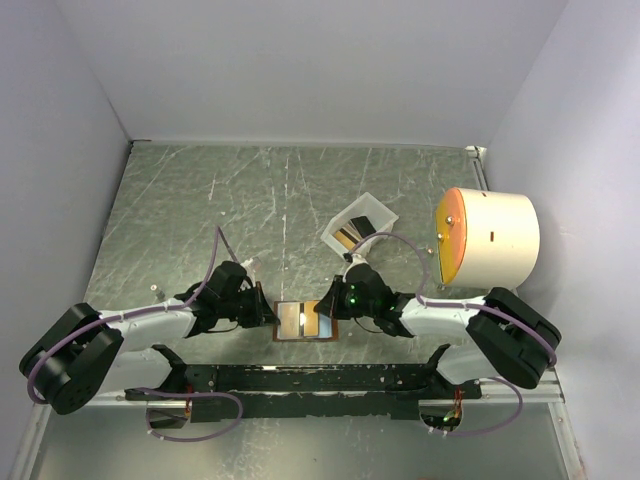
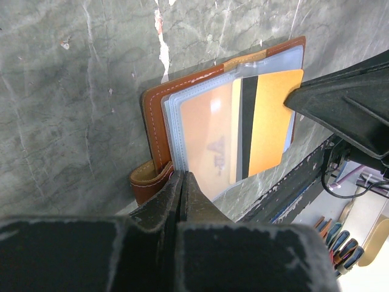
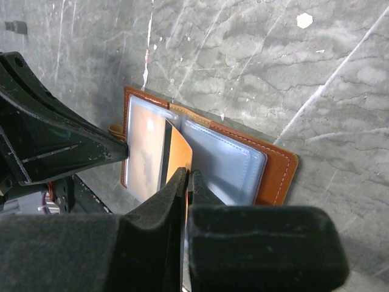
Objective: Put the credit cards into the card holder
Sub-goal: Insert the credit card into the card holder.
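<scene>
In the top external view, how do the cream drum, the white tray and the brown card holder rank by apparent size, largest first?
1. Cream drum, clearly largest.
2. White tray.
3. Card holder, looking slightly smaller, but its ends are partly covered, so ranks 2 and 3 are unsure.

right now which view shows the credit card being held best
Left wrist: the striped credit card lies nearly face-on, stripe visible. Right wrist shows it foreshortened, partly hidden behind the right end effector. In top external it is small, though its stripe can be made out.
</scene>
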Available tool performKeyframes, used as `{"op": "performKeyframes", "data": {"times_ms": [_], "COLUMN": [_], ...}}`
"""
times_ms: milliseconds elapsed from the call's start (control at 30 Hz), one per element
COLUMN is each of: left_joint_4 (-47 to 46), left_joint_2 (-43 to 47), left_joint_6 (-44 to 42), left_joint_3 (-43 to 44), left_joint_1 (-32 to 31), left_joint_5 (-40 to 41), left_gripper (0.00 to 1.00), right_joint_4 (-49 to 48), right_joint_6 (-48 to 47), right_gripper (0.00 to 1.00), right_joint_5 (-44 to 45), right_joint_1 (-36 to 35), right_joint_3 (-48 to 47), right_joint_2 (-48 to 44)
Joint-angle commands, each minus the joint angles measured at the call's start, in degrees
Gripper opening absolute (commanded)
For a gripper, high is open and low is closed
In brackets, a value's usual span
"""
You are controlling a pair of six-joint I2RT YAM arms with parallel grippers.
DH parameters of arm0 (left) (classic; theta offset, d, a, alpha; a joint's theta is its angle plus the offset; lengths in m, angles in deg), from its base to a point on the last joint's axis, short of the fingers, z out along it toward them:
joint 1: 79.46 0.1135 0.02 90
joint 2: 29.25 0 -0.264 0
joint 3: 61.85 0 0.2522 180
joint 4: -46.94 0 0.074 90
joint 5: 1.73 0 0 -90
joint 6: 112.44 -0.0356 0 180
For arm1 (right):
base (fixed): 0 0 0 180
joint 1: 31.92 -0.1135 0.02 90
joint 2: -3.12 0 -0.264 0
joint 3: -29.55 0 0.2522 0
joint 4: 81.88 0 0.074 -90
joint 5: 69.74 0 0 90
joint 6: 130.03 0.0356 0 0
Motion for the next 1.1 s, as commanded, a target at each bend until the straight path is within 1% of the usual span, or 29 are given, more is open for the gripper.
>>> {"op": "performKeyframes", "data": {"times_ms": [0,67,200,500,700,800,900,967,1067], "left_joint_4": [2.83,2.35,2.31,1.72,1.8,1.77,1.65,2.09,2.81], "left_joint_2": [-0.82,-0.49,0.04,-0.09,1.68,2.39,3.17,3.64,4.32], "left_joint_6": [-1.49,-1.07,-0.91,-0.44,0.9,1.96,2.95,3.31,3.82], "left_joint_3": [0.87,0.5,0.31,0.32,0.1,-0.16,-0.27,-0.15,0.01], "left_joint_1": [-0.41,-0.43,-0.37,-0.66,-1.48,-1.98,-2.81,-3.19,-3.39], "left_joint_5": [2.83,2.74,3.34,2.91,2.97,3.02,3.27,3.76,4.51], "left_gripper": [0.07,0.07,0.07,0.07,0.07,0.07,0.07,0.07,0.07], "right_joint_4": [3.72,5.57,4.89,1.15,1.86,6.92,11.52,13.94,15.28], "right_joint_6": [-0.92,-0.92,-0.94,-0.44,2.03,1.55,0.62,0.41,0.51], "right_gripper": [0.0,0.0,0.0,0.0,0.01,0.16,0.35,0.38,0.39], "right_joint_5": [1.46,2.61,3.17,0.83,1.65,3.26,5.27,5.85,5.4], "right_joint_1": [-0.86,-1.12,-1.5,-2.1,-3.14,-3.27,-3.29,-3.37,-3.62], "right_joint_3": [-1.22,-1.6,-1.11,-2.71,-5.24,-6.74,-7.11,-7.34,-7.67], "right_joint_2": [0.0,-0.48,-1.59,4.06,6.28,5.44,1.37,-0.59,-1.71]}}
